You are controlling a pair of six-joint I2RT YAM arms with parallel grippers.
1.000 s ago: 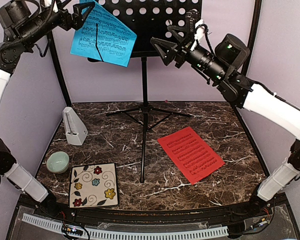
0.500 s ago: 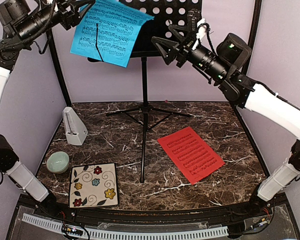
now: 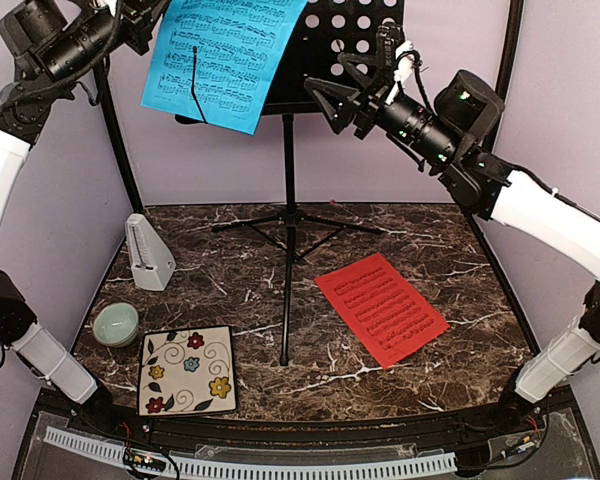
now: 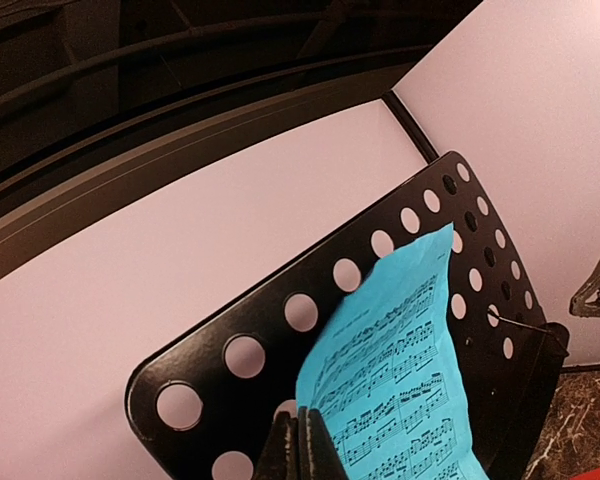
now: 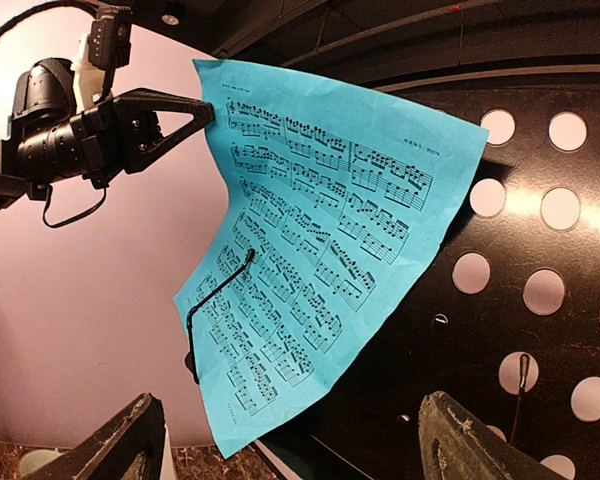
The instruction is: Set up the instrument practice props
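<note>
Partly hidden: music stand (image 3: 352, 42), behind blue sheet (image 3: 220, 62).

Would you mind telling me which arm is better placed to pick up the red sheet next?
Right. The right claw is open and empty, and the red sheet lies on its side; the left claw is shut on the blue sheet.

Pale lilac walls (image 3: 380, 180) close me in behind and on both sides, evenly lit. Below lies my counter (image 3: 420, 250), dark brown marble veined white, filling the lower middle of the frame. Black upright posts (image 3: 117, 140) rise at upper left and upper right. A white perforated strip (image 3: 280, 467) runs along the bottom edge.
</note>
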